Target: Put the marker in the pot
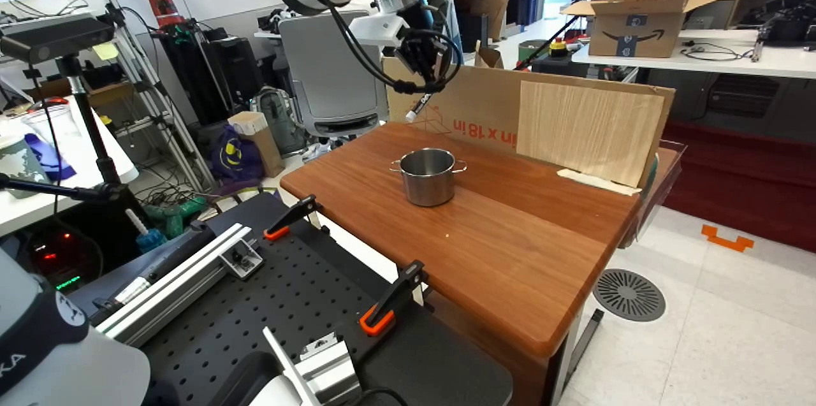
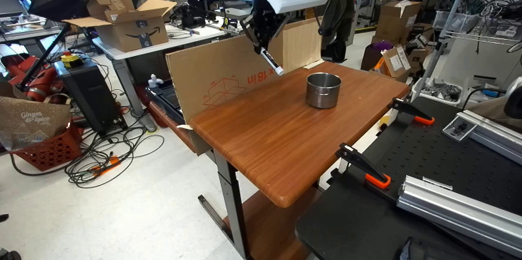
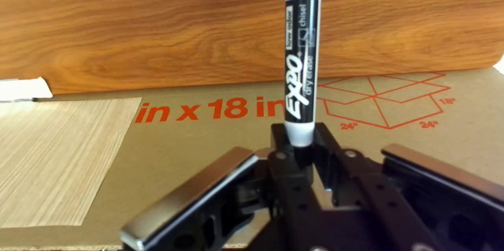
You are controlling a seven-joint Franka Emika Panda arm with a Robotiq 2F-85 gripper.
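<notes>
The tool [image 3: 302,137] pinches the marker [image 3: 302,60], upper middle of the wrist view, by one end, presumably so the other can enter the pot [image 1: 429,188].

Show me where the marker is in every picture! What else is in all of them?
In an exterior view, the marker is upper middle, above the pot in the picture.
In an exterior view, the marker is upper middle, up and left of the pot.
In the wrist view, the marker is big, right of centre, reaching the top edge.
Shared by all three: the cardboard with red printing.
</notes>
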